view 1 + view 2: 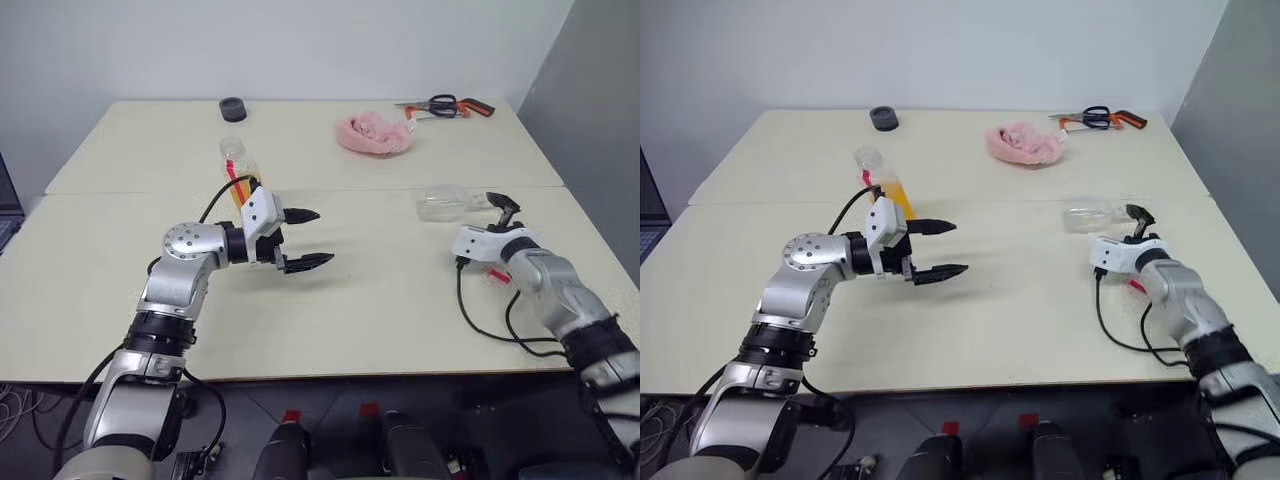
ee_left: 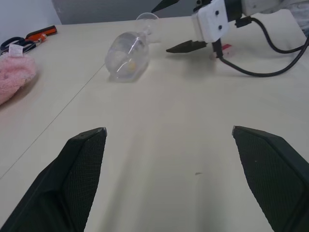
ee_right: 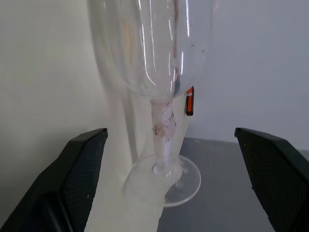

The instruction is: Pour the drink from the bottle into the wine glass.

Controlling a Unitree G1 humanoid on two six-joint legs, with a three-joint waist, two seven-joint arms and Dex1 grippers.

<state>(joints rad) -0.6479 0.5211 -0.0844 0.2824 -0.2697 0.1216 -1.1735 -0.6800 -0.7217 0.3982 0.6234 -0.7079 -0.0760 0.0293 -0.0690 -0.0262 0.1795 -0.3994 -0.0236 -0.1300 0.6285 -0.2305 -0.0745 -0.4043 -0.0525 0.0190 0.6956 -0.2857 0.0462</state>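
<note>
Lying on its side on the cream table (image 1: 380,300), the wine glass (image 1: 445,203) is near the right edge, with its empty bowl toward the middle of the table and its foot toward the right gripper (image 1: 503,212). This gripper is just beside the foot of the glass, and its two black fingers are spread wide with nothing between them; in the right wrist view the stem and the round foot (image 3: 166,180) sit in the gap between the fingers without touching them. The bottle (image 1: 883,182) stands upright on the left half of the table, behind the left arm, and the orange drink (image 1: 892,194) fills its lower part; I cannot tell if the cap is on. The left gripper (image 1: 303,239) is held above the table in front of the bottle, pointing toward the right side, and its jaws are also wide apart and empty. At the far side of the table there are a pink cloth (image 1: 374,134), scissors (image 1: 440,105) with black and orange handles, and a small dark round object (image 1: 233,108).
</note>
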